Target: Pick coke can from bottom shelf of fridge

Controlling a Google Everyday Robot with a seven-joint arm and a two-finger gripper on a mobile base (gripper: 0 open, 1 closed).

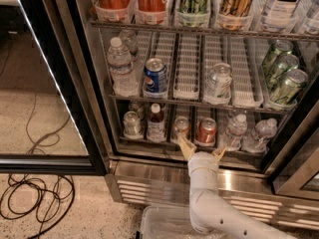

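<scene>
The fridge (99, 108) stands open, with its black-framed glass door (45, 83) swung out to the left. The coke can (206, 131), red with a silver top, stands on the bottom shelf (164, 142) in a white lane right of centre. A copper-brown can (180, 127) stands just left of it. My gripper (200, 149) is open, low in front of the bottom shelf's front edge, its two pale fingers (185, 145) spread just below the coke can and the brown can. It holds nothing.
The bottom shelf also holds a silver can (131, 123), a dark bottle (156, 122) and water bottles (234, 131). The shelf above has a water bottle (119, 66), a blue Pepsi can (155, 77), a silver can (219, 81) and green cans (281, 71). Cables (35, 198) lie on the floor at left.
</scene>
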